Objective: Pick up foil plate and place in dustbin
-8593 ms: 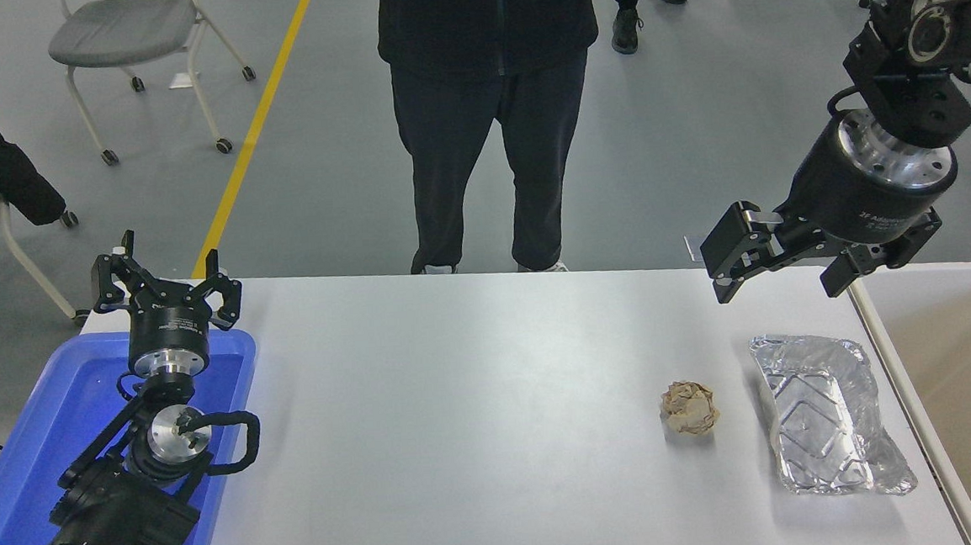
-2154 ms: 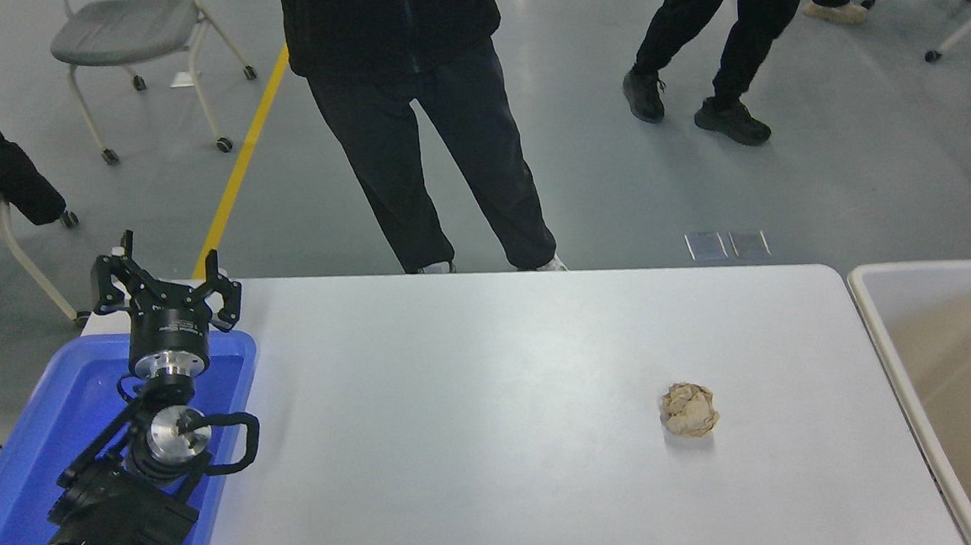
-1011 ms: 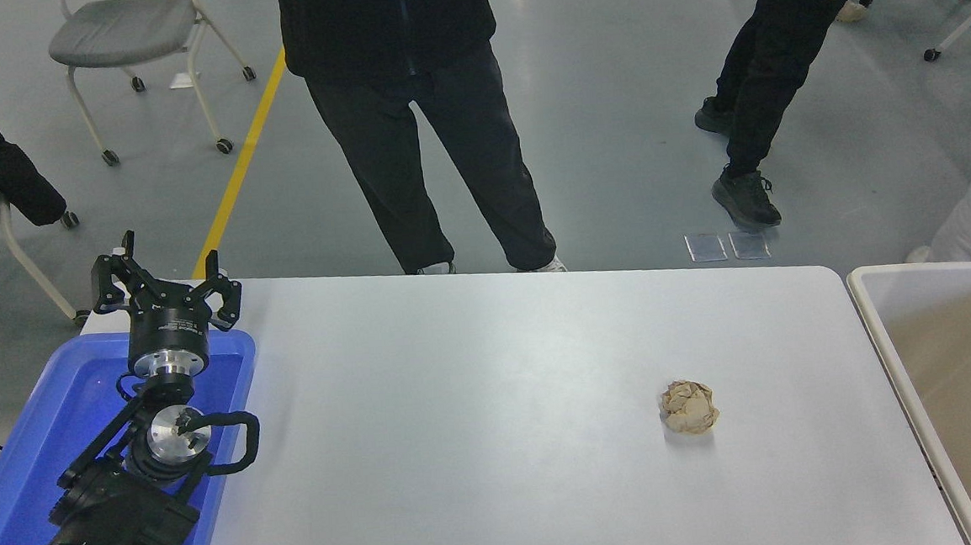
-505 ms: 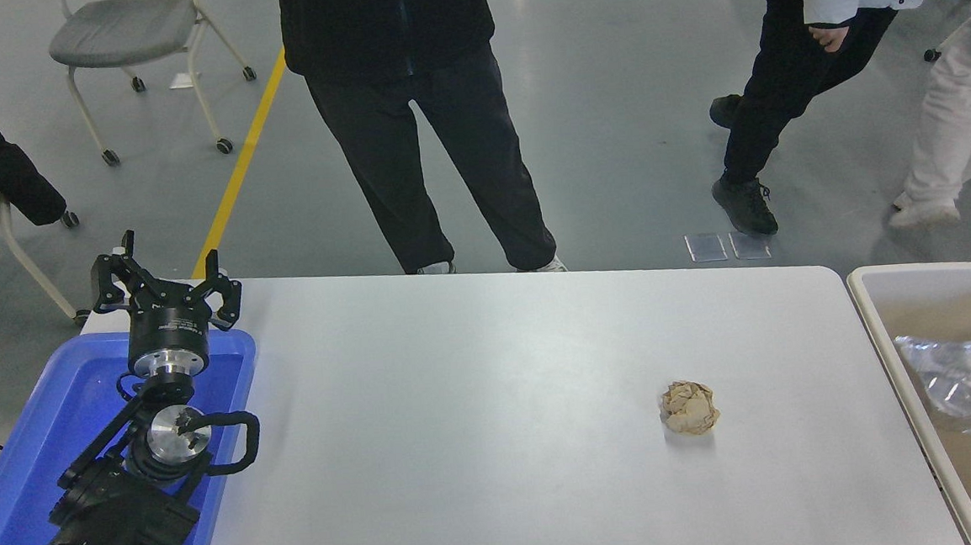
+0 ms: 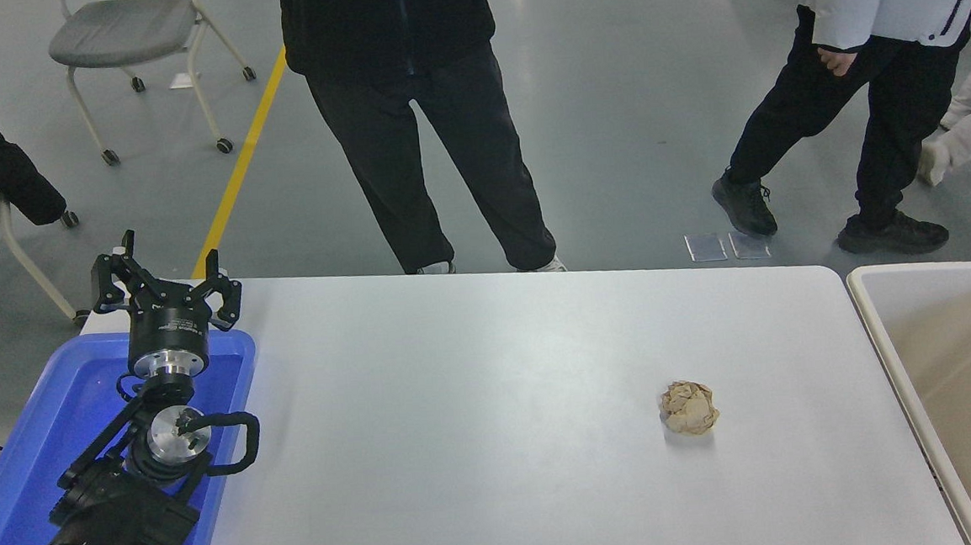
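Observation:
The foil plate is out of view; it shows nowhere on the table or in the visible part of the bin. The dustbin (image 5: 876, 316), beige with a thick pale rim and tan inside, stands at the table's right edge, partly cut off by the picture. My left gripper (image 5: 166, 279) is parked open over the far end of the blue tray at the lower left. My right arm and gripper are out of view.
A small crumpled tan paper ball (image 5: 689, 407) lies on the white table (image 5: 477, 408) right of centre. A shallow blue tray (image 5: 33, 452) sits at the left under my left arm. People stand at the far side; a chair (image 5: 125, 33) is at the far left.
The foil plate, seen falling inside the dustbin half a second ago, has dropped out of sight. People at the far right have walked. My left arm has not moved.

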